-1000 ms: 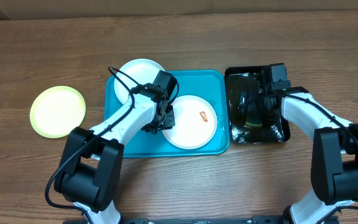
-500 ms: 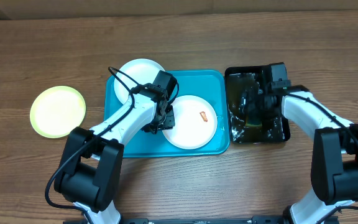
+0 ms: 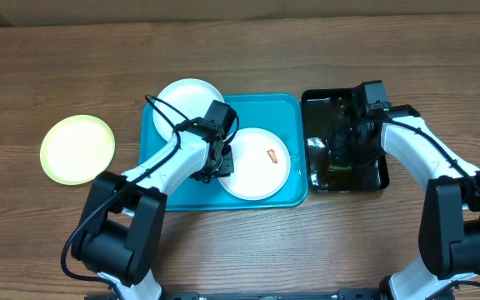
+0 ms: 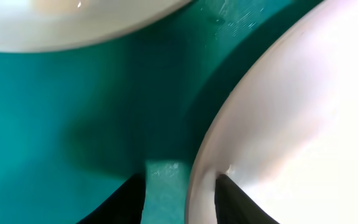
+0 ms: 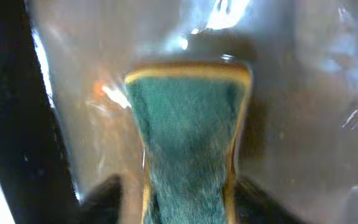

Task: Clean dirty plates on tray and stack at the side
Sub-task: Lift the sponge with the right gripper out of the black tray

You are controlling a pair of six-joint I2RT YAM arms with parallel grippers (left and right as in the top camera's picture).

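R end effector (image 5: 182,198) pinches sponge (image 5: 185,124) in basin (image 3: 378,180), sponge waist squeezed in. L end effector (image 4: 180,190) narrow, straddles rim of plate (image 3: 257,171) on tray (image 3: 286,104); clamped firm or not, can't tell. Step, prob.: fetch sponge. Lift straight up, let drip, carry to smear (image 3: 273,153). L should pin plate before scrubbing, else it may skid.
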